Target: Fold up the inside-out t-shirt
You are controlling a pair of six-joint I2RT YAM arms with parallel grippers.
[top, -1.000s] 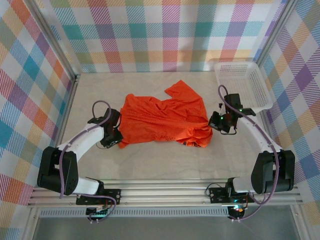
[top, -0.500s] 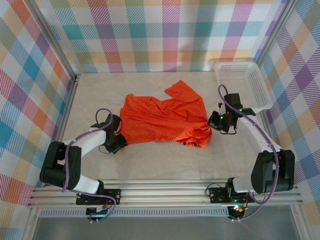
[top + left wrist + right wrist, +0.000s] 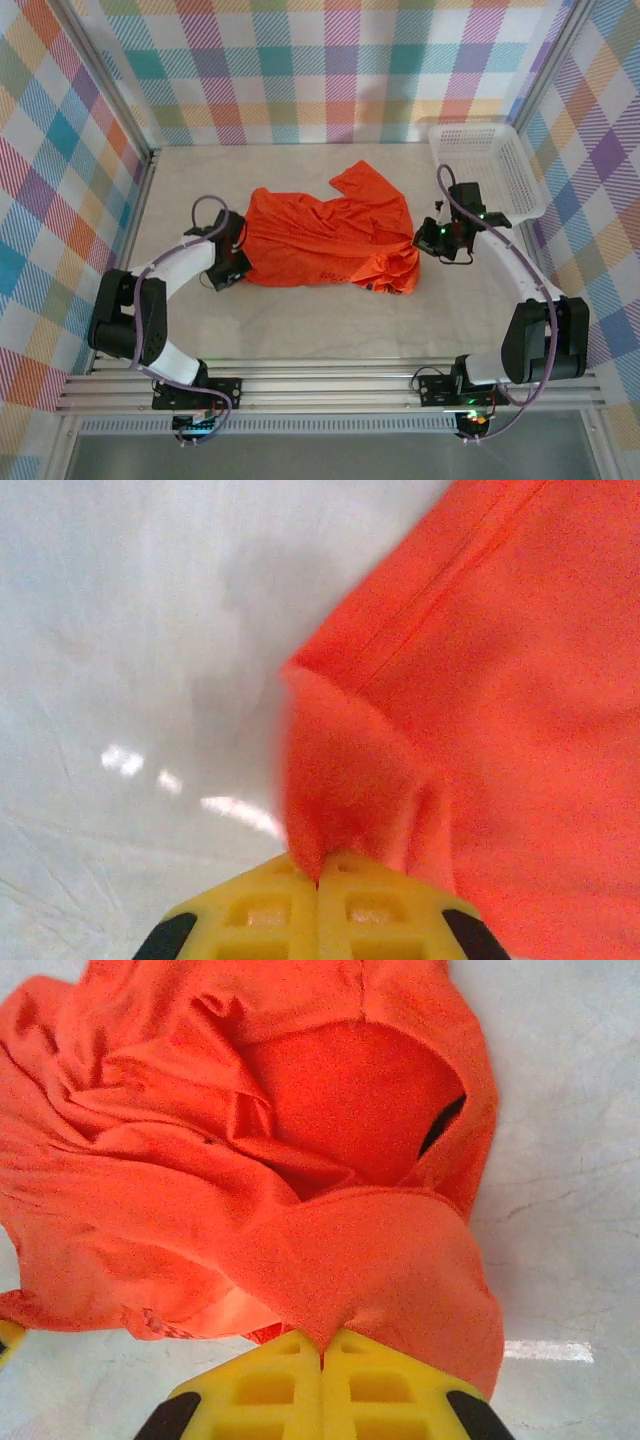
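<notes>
The bright orange-red t-shirt (image 3: 330,240) lies crumpled across the middle of the table, one sleeve sticking out toward the back. My left gripper (image 3: 240,262) is at its left edge, shut on a pinch of fabric by a hem corner (image 3: 330,750), the yellow fingers (image 3: 370,900) pressed together. My right gripper (image 3: 420,242) is at the shirt's right end, shut on a fold of cloth (image 3: 370,1260). Beyond that fold the neck opening (image 3: 350,1100) gapes, with a small dark label (image 3: 435,1130) at its rim.
A white plastic basket (image 3: 487,165) stands at the back right corner. Metal frame posts and plaid walls close in the pale table (image 3: 300,330) on three sides. Bare tabletop runs along the near edge in front of the shirt.
My left gripper moved in and back to the shirt's left edge and closed on the fabric. The right gripper stayed shut on its end, shifting slightly back.
</notes>
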